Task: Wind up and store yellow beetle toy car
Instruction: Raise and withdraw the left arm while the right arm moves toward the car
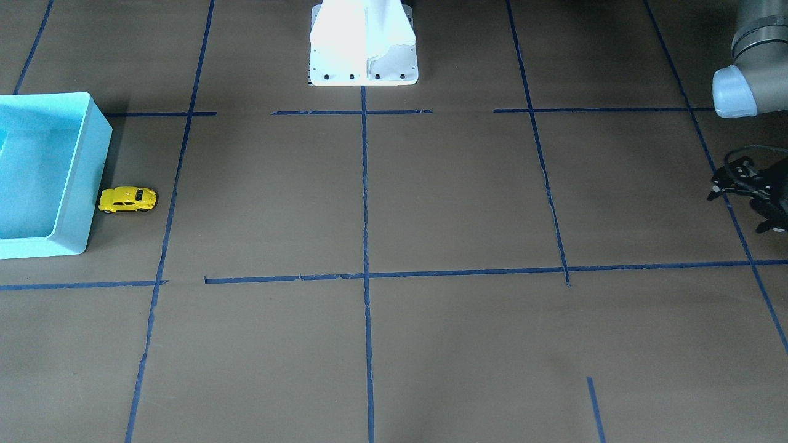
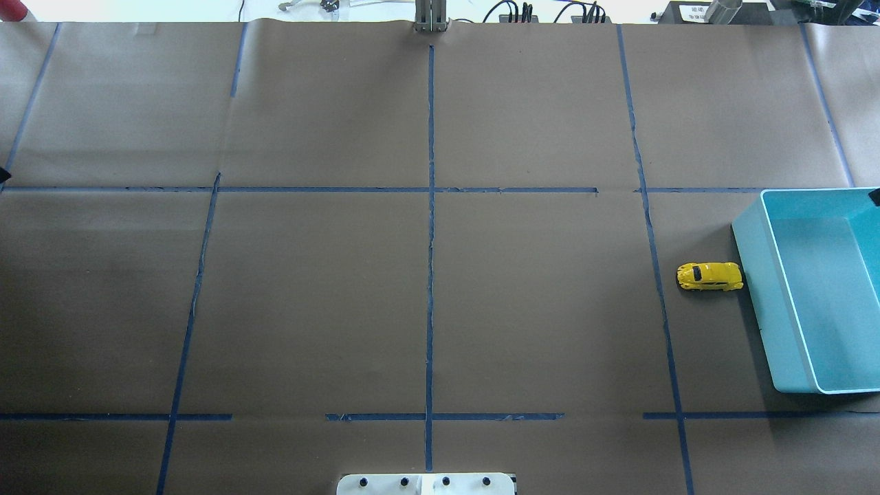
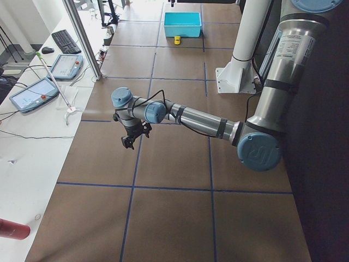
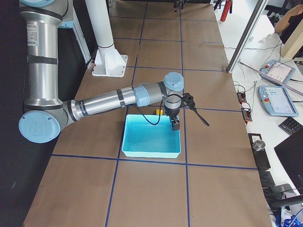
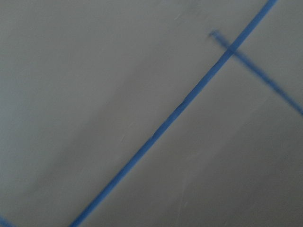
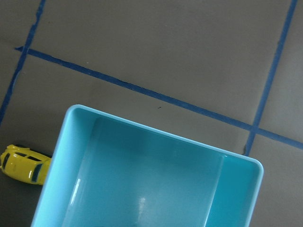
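Beside the outer wall of one turquoise bin (image 2: 756,295), one yellow beetle toy car (image 2: 709,276) is sitting on its wheels on the brown worktop (image 2: 426,309), one end almost touching the bin. Bright yellow and rounded, it is showing dark windows and small black wheels. Two arms are reaching out: the right end effector (image 4: 175,124) is hanging over the bin, while the left end effector (image 3: 130,141) is hovering well apart at the opposite end. Both are spread open.
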`<state>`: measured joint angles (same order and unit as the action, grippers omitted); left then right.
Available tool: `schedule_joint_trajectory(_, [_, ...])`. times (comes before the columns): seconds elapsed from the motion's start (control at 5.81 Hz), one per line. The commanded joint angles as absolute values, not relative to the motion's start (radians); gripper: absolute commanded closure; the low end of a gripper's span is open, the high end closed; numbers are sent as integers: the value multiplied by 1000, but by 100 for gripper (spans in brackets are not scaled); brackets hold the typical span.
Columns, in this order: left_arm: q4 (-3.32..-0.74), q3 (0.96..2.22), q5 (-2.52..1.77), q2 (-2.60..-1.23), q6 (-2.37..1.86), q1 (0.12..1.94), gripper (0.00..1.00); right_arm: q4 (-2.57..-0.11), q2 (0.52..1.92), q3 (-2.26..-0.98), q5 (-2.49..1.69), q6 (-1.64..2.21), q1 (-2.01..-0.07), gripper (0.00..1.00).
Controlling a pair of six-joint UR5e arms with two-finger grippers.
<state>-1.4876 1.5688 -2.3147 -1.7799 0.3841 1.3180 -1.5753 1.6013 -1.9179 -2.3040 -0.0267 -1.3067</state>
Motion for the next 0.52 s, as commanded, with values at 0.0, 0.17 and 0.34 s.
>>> schedule_joint_trajectory(0.0, [-1474, 1519, -2319, -1758, 172, 1405, 0, -1575, 1539, -1937, -2255, -80, -1147, 0])
schedule_joint_trajectory(0.17, [-1471, 1516, -2321, -1753, 131, 1445, 0, -1575, 1499, -1953, -2196, -84, -1059, 0])
schedule_joint_trajectory(0.34, [-1485, 1516, -2324, -1700, 132, 1497, 0, -1574, 1471, -1968, -2151, -145, -989, 0])
